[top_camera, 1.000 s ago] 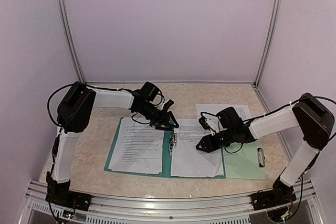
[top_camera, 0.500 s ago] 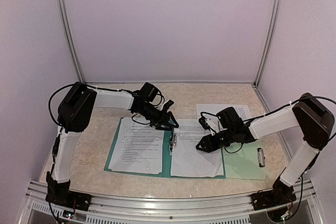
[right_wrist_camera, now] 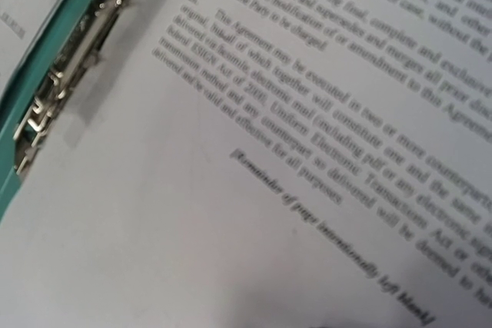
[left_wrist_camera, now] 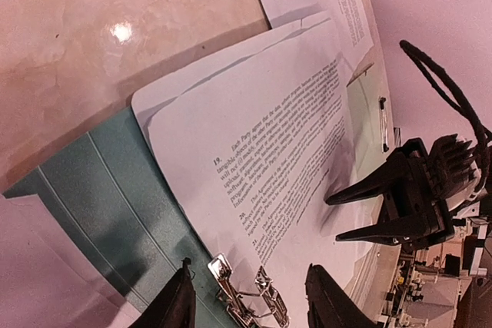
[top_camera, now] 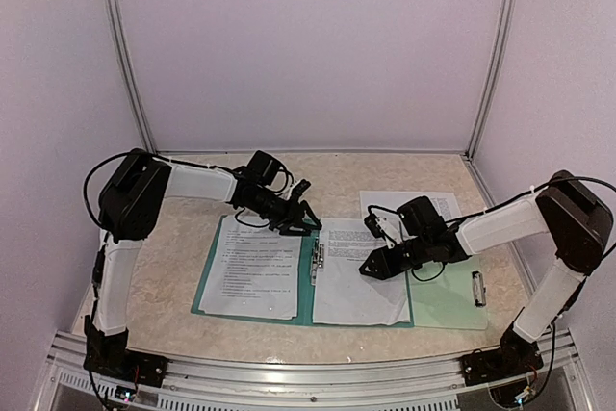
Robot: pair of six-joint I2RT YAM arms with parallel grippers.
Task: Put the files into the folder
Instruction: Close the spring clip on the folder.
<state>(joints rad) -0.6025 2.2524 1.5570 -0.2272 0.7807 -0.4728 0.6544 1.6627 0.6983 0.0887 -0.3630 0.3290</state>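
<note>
Lying open on the table (top_camera: 173,238), the teal folder (top_camera: 306,310) holds a left sheet (top_camera: 252,271) and a right sheet (top_camera: 354,291) either side of its metal fastener (top_camera: 316,262). The left wrist view and the overhead view show the right gripper (left_wrist_camera: 334,219) with jaws parted, tips on the right sheet; the left gripper (top_camera: 306,226) hovers over the metal fastener, jaws apart and empty.

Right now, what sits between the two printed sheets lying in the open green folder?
A metal clasp on the folder's bare green spine separates the left sheet from the right sheet. The overhead view shows it best.
</note>
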